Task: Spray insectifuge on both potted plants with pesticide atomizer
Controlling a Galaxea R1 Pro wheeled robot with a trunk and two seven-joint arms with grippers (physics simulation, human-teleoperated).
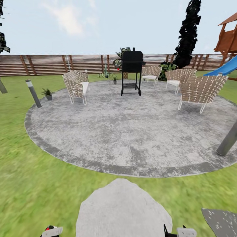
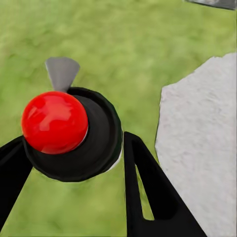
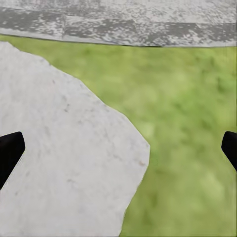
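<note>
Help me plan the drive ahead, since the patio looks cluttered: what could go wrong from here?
The small potted plant sits near a leaning post and a wicker chair; the base might clip either when closing in. Another small pot stands just beyond the grill, which may partly block spray from this side. A second post leans at the right edge of the patio, a hazard on a wide turn.

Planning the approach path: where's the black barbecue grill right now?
In the head view the black barbecue grill stands at the far side of the round grey stone patio, near centre, between woven wicker chairs and before the brown slatted fence.
</note>
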